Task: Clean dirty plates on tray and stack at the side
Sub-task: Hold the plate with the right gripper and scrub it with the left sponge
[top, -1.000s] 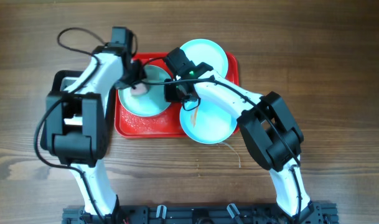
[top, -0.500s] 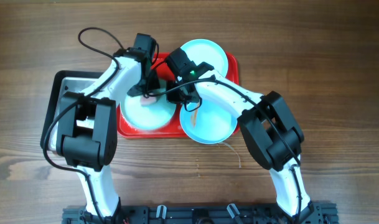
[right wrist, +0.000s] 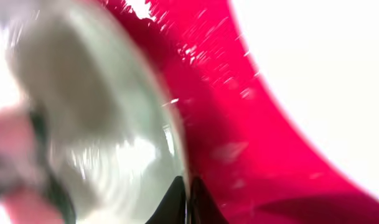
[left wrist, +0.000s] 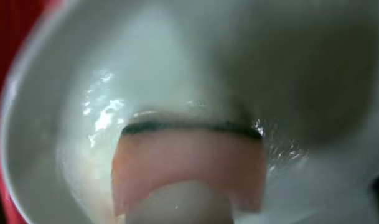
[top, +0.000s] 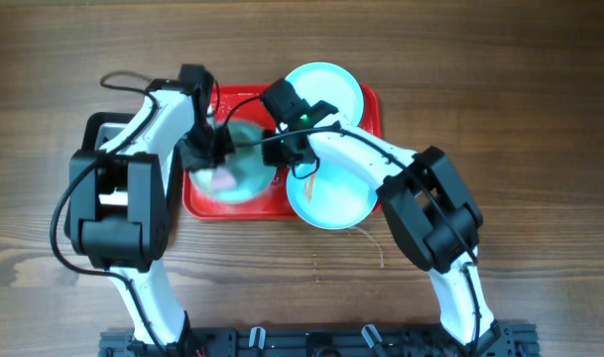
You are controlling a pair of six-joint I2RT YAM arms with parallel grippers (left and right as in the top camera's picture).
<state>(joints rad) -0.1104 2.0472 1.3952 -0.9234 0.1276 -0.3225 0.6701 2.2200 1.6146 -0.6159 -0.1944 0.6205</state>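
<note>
1. The left gripper (top: 214,159) clamped a pink sponge (left wrist: 189,168) in tight jaws, pressed into the left plate (top: 247,169) on the red tray (top: 199,203).
2. The right gripper (right wrist: 188,199) pinched that plate's rim, jaws nearly together.
3. A second plate (top: 326,87) and a third plate (top: 331,203) lay to its right.

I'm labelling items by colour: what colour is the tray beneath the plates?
The tray is red; the overhead view shows it best.

The dark wooden surface (top: 540,119) carries the red tray (top: 371,109) toward 12 o'clock of centre, with a black-rimmed metal tray (top: 91,127) at its 9 o'clock (mostly hidden). One plate (top: 331,203) overhangs the red tray's 5 o'clock corner.
</note>
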